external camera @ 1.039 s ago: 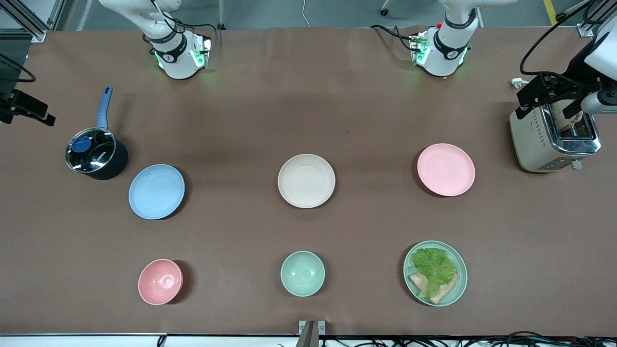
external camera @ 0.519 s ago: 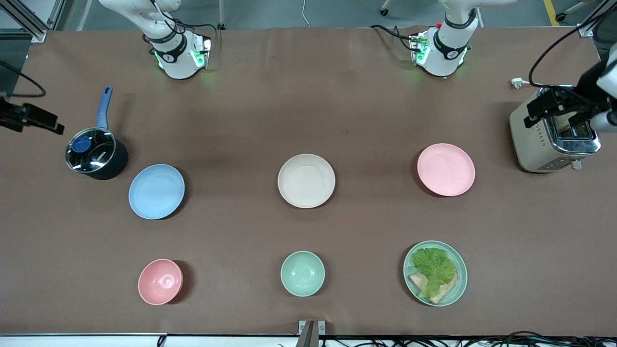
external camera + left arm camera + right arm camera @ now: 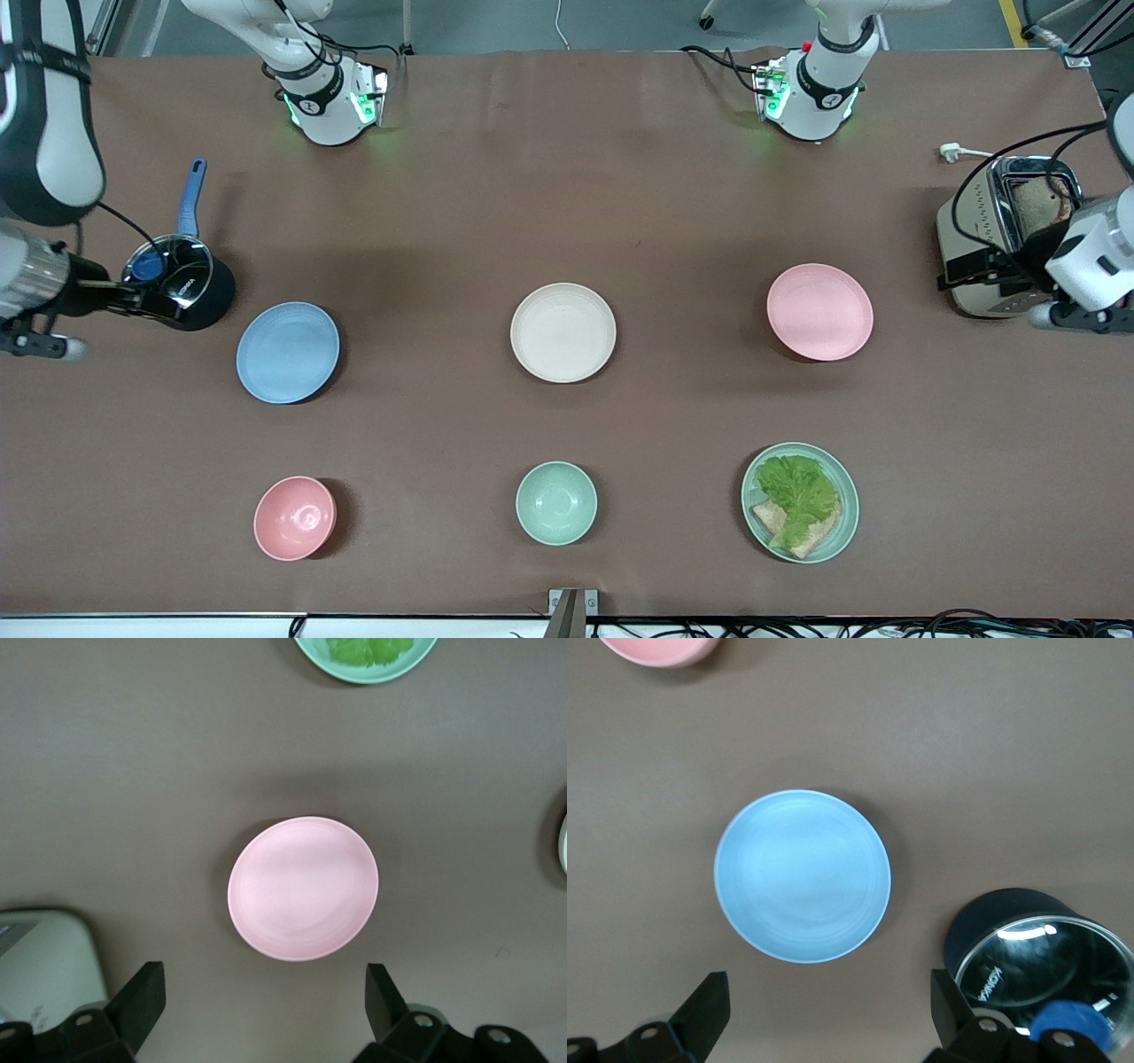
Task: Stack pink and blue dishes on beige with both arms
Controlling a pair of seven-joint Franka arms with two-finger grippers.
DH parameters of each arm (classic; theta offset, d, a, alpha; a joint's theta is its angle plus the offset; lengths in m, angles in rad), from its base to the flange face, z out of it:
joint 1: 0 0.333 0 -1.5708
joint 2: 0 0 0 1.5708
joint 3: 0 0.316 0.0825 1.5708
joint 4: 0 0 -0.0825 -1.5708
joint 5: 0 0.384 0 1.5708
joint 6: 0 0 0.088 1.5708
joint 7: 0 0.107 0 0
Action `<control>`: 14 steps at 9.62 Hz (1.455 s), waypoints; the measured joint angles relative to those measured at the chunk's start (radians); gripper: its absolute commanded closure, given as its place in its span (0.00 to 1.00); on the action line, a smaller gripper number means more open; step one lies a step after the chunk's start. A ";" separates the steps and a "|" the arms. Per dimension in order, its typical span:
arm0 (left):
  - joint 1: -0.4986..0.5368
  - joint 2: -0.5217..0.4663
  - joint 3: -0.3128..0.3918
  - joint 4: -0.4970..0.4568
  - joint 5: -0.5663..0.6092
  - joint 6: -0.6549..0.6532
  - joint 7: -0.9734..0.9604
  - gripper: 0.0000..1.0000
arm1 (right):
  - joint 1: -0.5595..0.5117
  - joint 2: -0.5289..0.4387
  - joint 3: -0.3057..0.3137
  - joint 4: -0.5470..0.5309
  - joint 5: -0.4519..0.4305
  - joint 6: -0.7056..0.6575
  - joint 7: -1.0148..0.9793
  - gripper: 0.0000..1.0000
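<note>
So nothing's stacked yet: going across the front view, the blue plate (image 3: 288, 353) sits at 9 o'clock from the beige plate (image 3: 563, 332) and the pink plate (image 3: 819, 312) at 3 o'clock, all flat, empty and matte.

The right gripper (image 3: 824, 1014) hangs spread wide over the table beside the lidded saucepan (image 3: 177, 283), blue plate below it; the left gripper (image 3: 261, 1001) hangs just as wide beside the toaster (image 3: 1010, 235) above the pink one. Looks like the approach step, so next each arm needs to drop and pinch a rim.
</note>
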 measured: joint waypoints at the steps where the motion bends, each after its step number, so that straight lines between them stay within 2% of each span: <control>1: 0.003 0.026 0.013 -0.068 -0.023 0.083 0.062 0.02 | -0.003 0.034 -0.036 -0.040 0.074 0.041 -0.086 0.00; 3: 0.000 0.110 0.012 -0.160 -0.035 0.227 0.205 0.02 | -0.012 0.141 -0.080 -0.080 0.225 0.139 -0.269 0.00; 5: -0.001 0.238 0.012 -0.176 -0.111 0.305 0.387 0.03 | -0.012 0.225 -0.082 -0.123 0.338 0.228 -0.364 0.08; 6: -0.001 0.295 0.012 -0.175 -0.137 0.329 0.455 0.08 | -0.011 0.253 -0.082 -0.130 0.369 0.237 -0.394 0.16; 7: -0.001 0.335 0.012 -0.173 -0.145 0.341 0.494 0.25 | -0.010 0.272 -0.081 -0.132 0.379 0.246 -0.416 0.23; 8: -0.001 0.357 0.012 -0.171 -0.146 0.342 0.524 0.61 | -0.010 0.283 -0.081 -0.132 0.382 0.255 -0.430 0.29; 10: 0.000 0.375 0.012 -0.171 -0.146 0.342 0.548 0.94 | -0.008 0.297 -0.080 -0.133 0.389 0.275 -0.452 0.36; 11: 0.000 0.376 0.012 -0.171 -0.146 0.341 0.549 1.00 | -0.008 0.306 -0.080 -0.133 0.395 0.291 -0.463 0.42; 13: -0.001 0.375 0.011 -0.168 -0.146 0.341 0.550 1.00 | -0.007 0.323 -0.079 -0.133 0.416 0.298 -0.478 0.50; 14: -0.001 0.372 0.011 -0.164 -0.146 0.337 0.550 1.00 | -0.007 0.328 -0.079 -0.133 0.430 0.299 -0.482 0.61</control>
